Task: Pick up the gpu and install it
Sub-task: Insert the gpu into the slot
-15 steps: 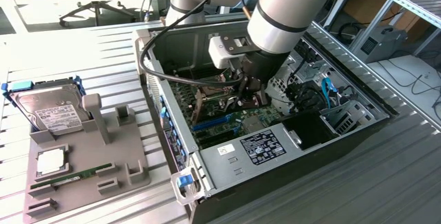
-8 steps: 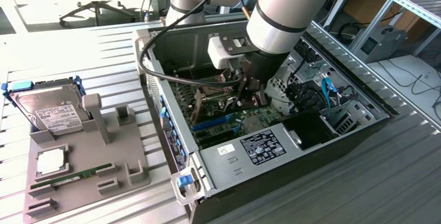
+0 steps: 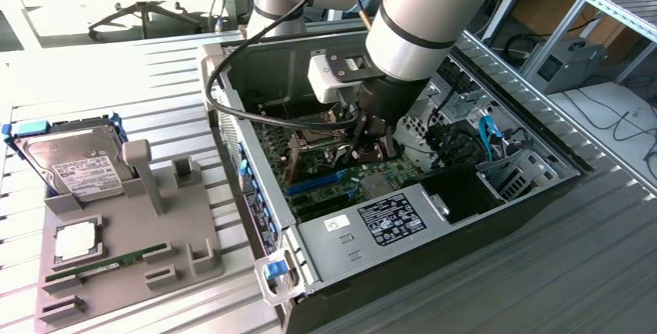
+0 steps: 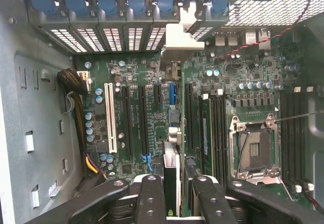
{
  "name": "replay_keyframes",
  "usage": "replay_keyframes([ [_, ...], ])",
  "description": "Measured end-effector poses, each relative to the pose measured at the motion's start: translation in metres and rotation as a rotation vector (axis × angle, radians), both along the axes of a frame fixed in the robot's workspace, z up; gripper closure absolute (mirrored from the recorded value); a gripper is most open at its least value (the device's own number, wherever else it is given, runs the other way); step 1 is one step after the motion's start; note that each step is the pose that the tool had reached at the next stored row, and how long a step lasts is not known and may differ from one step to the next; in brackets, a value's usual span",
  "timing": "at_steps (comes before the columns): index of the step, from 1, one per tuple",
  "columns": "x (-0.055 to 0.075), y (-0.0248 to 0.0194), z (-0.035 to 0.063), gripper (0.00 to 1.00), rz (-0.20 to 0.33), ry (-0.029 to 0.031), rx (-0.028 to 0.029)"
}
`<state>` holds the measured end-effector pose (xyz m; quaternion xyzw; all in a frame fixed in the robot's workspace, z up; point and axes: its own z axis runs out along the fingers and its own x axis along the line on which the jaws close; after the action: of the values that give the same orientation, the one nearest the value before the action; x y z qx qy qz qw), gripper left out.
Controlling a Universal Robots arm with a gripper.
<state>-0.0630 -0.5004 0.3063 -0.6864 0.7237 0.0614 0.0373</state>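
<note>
My gripper [image 3: 370, 151] is down inside the open computer case [image 3: 257, 272], above the green motherboard [image 3: 385, 176]. In the wrist view its black fingers [image 4: 150, 199] are shut on the gpu [image 4: 172, 155], a thin card seen edge-on. The card's pale metal end bracket [image 4: 178, 38] sits against the row of rear slot openings [image 4: 121, 38]. The card runs in line with the blue slot [image 4: 172, 93], between two long black slots [image 4: 144, 123]. I cannot tell whether its lower edge is in a slot.
Left of the case in the exterior view, a grey holder tray [image 3: 134, 242] carries a silver hard drive [image 3: 77, 168], a processor chip [image 3: 74, 240] and a green RAM stick [image 3: 108, 261]. In the case are a processor socket [image 4: 250, 150], bundled cables [image 4: 76, 85] and a drive cage [image 3: 513, 176].
</note>
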Motion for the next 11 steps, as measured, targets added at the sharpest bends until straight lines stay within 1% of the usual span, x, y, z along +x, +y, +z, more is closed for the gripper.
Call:
replay_keyframes([
  [6, -0.0021, 0.0, -0.0001, 0.73, 0.0, 0.0, 0.0],
  [8, -0.006, 0.0, -0.0003, 0.73, 0.0, 0.0, 0.0001],
  [11, -0.0064, 0.0, -0.0003, 0.73, 0.0, 0.0, 0.0],
])
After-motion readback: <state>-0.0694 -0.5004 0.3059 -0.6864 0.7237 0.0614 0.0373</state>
